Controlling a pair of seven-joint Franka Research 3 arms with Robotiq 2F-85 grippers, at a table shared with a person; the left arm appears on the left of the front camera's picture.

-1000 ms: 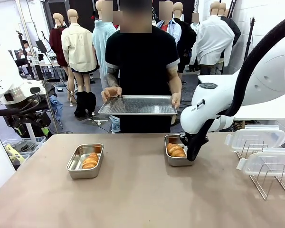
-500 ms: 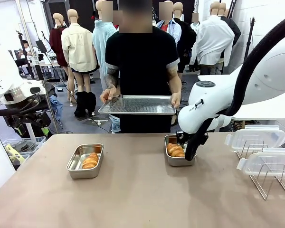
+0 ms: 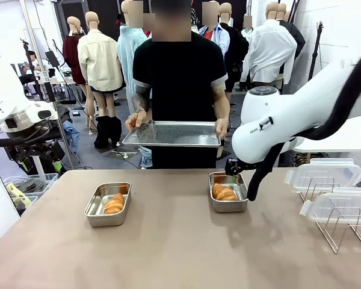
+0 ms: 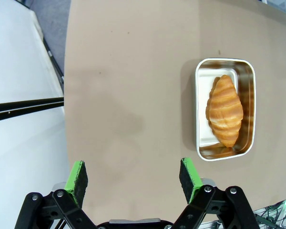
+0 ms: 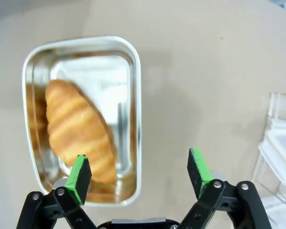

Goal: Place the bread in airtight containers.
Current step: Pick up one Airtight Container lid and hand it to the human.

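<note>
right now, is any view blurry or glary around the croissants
Right wrist view: the golden-brown croissant and its rectangular stainless-steel pan look smeared, soft-edged. Left wrist view: the other croissant is crisp, mirrored in its steel pan's wall. Front view: even light, faint shadows beside both pans.

This is looking like a robotics lab rather than a kitchen. A white robot arm (image 3: 271,129) trailing a thick black hose (image 3: 266,165) is hanging over a plain brown bench (image 3: 168,253). At the left, a metal pole (image 3: 48,90) and a black clamp mount (image 3: 24,144) are standing by a grey floor where loose cables (image 3: 123,155) are lying. Clear plastic lids (image 3: 322,174) are sitting on a wire rack (image 3: 343,232), and a person (image 3: 177,78) is standing across the bench holding a perforated tray (image 3: 171,133).
</note>
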